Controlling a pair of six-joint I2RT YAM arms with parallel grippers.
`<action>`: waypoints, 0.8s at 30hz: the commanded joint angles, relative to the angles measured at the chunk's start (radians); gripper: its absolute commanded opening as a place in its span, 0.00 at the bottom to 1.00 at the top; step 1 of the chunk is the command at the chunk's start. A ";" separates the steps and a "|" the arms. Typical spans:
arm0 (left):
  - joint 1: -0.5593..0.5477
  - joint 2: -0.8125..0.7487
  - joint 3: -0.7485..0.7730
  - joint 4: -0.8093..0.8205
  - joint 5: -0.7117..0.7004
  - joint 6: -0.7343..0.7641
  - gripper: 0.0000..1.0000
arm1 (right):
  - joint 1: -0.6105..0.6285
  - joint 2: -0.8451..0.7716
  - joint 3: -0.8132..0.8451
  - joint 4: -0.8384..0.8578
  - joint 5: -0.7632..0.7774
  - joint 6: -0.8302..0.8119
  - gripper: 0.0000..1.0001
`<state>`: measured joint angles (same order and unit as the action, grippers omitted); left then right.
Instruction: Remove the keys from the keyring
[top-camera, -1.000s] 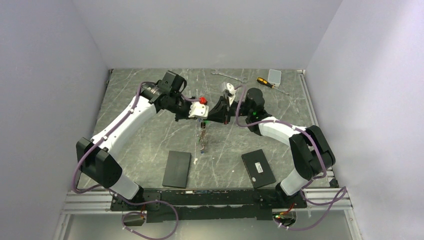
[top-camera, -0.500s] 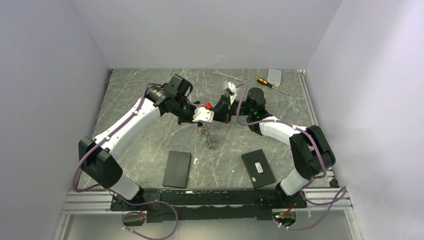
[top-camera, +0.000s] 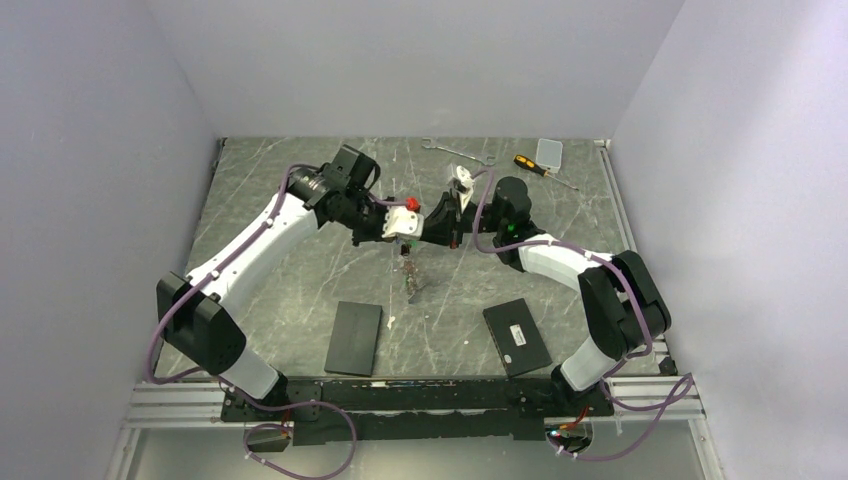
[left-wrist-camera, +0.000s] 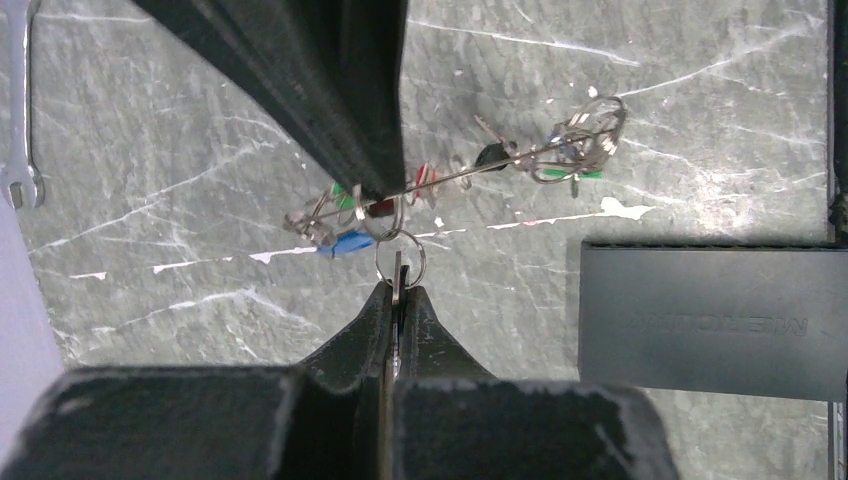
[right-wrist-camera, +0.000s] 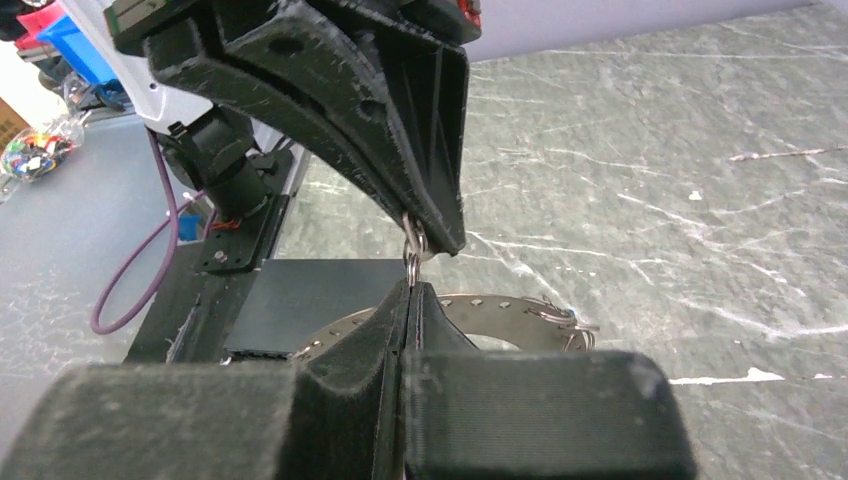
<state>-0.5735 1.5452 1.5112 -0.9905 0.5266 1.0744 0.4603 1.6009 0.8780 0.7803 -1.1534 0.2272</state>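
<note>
Left gripper (left-wrist-camera: 397, 292) is clamped shut on one key (left-wrist-camera: 399, 270) and has been drawn slightly back leftward within the last half second, so that key is judged not yet freed. Between the arms the keyring (left-wrist-camera: 455, 176), fringed with keys (left-wrist-camera: 345, 243), is held above the table (top-camera: 300, 290). Right gripper (right-wrist-camera: 410, 290) is closed on the keyring; its wrist is levelled, the left one tilted, tips meeting

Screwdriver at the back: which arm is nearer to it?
Right. The right arm has its wrist just left of the screwdriver and slightly nearer the bases. The left arm comes in from the far left, well away.
</note>
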 joint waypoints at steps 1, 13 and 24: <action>0.036 0.008 0.046 -0.013 0.028 -0.034 0.00 | -0.012 -0.024 -0.003 0.083 0.007 -0.004 0.00; 0.050 0.033 0.079 -0.004 0.069 -0.110 0.00 | -0.009 -0.013 -0.005 0.086 0.002 0.005 0.00; 0.030 0.060 0.103 -0.008 0.088 -0.146 0.00 | -0.003 -0.013 0.003 0.073 0.007 -0.005 0.00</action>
<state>-0.5339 1.6016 1.5768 -0.9890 0.5823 0.9646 0.4576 1.6009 0.8642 0.8101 -1.1381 0.2409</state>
